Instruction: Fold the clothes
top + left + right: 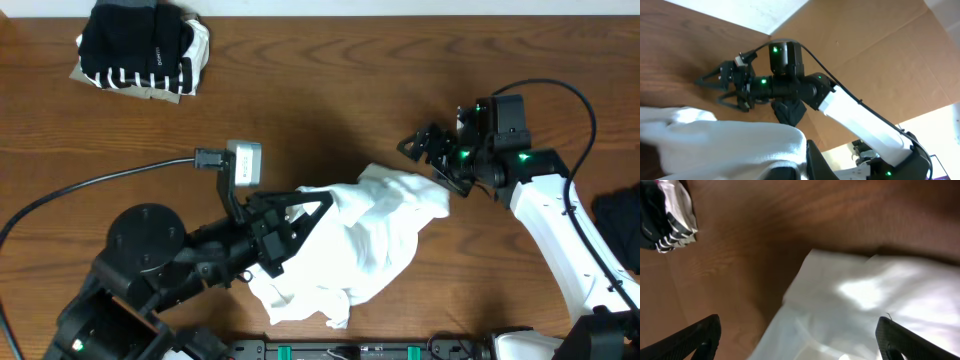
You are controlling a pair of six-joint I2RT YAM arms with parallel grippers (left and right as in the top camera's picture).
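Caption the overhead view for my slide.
Left gripper shut on crumpled white T-shirt; right gripper open beside it; black-and-white striped pile set aside.

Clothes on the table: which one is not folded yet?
The white T-shirt, a crumpled heap at the centre. The black and striped pieces lie stacked together at the far left corner.

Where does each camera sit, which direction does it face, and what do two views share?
Overhead: above the table, looking down; left arm, right arm, white T-shirt, folded pile.
Left wrist: on the left arm, facing across the T-shirt to the open right pincer.
Right wrist: looking down at T-shirt and pile; own fingertips at the bottom corners.
Shared: all show the T-shirt.
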